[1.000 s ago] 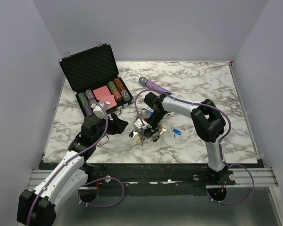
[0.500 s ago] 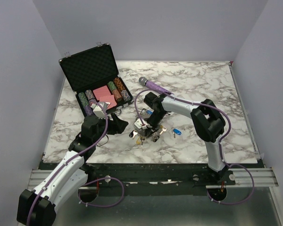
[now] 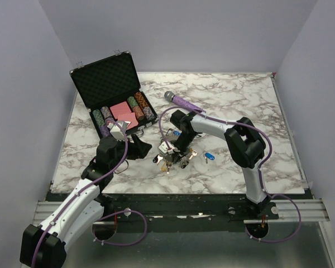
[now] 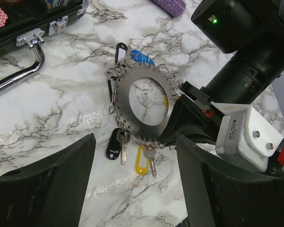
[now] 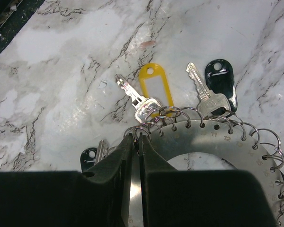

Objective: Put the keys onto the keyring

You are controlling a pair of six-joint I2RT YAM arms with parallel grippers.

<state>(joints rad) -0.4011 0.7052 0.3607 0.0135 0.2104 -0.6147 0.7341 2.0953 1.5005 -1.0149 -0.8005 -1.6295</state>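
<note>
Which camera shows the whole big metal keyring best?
The left wrist camera: the whole keyring lies in view, hole and hanging keys included. The right wrist camera shows only one edge, close up, behind the right gripper. From the top camera it is tiny and mostly hidden.

so the keyring (image 4: 124, 101) is a flat grey disc, big hole, wire-looped rim, lying mid-frame; keys (image 4: 150, 163) with black and yellow tags clipped along its lower edge.
</note>
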